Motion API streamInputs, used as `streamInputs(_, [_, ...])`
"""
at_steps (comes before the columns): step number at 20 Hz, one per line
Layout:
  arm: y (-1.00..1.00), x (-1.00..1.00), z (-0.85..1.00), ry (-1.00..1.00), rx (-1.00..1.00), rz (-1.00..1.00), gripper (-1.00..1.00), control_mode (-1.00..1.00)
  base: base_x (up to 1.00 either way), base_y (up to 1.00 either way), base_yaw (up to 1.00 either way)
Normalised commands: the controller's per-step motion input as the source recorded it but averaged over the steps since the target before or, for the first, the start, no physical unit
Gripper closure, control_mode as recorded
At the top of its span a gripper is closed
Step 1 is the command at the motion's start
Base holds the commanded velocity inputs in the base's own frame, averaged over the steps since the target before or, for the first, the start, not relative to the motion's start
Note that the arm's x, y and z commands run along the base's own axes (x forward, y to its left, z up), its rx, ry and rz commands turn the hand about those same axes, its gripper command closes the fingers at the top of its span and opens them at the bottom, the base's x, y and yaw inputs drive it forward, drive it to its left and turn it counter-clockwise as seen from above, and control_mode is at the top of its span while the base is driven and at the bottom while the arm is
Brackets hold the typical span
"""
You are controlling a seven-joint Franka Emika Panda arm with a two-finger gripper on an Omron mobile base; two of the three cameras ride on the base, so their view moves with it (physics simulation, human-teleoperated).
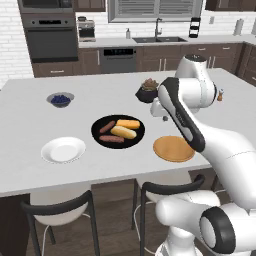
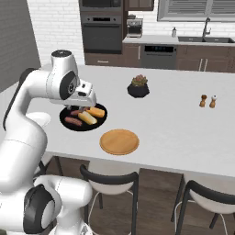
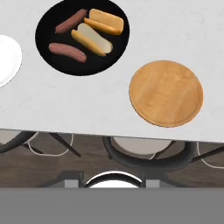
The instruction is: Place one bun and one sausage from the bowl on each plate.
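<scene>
On the white counter (image 1: 30,125), the black bowl (image 1: 98,134) is holding two buns (image 3: 97,30) and two sausages (image 3: 67,52), sitting between the white plate (image 1: 63,149) and the wooden plate (image 3: 166,93), apart from both. Both plates are lying near the counter's front edge, above chairs (image 1: 60,210). The gripper (image 2: 82,109) is hovering short of the bowl; its jaw opening cannot be made out.

Both base views look forward and down from behind the arm, sharing the bowl (image 1: 118,131) (image 2: 83,117); the hand view looks steeply down, nearer, bowl (image 3: 82,36) near its top.
</scene>
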Motion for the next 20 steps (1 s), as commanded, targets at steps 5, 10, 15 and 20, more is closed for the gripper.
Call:
streamInputs(5, [0.3, 0.25, -0.15, -0.02, -0.06, 0.02, -1.0, -1.0, 0.0, 0.0, 0.0])
streamInputs(10, [0.17, 0.66, -0.33, 0.09, -0.02, 0.06, -1.0, -1.0, 0.0, 0.0, 0.0])
streamInputs(15, [0.0, 0.51, -0.57, 0.1, -0.02, 0.13, -1.0, -1.0, 0.0, 0.0, 0.0])
streamInputs(20, [0.17, 0.7, -0.61, 0.09, -0.03, 0.18, -1.0, -1.0, 0.0, 0.0, 0.0])
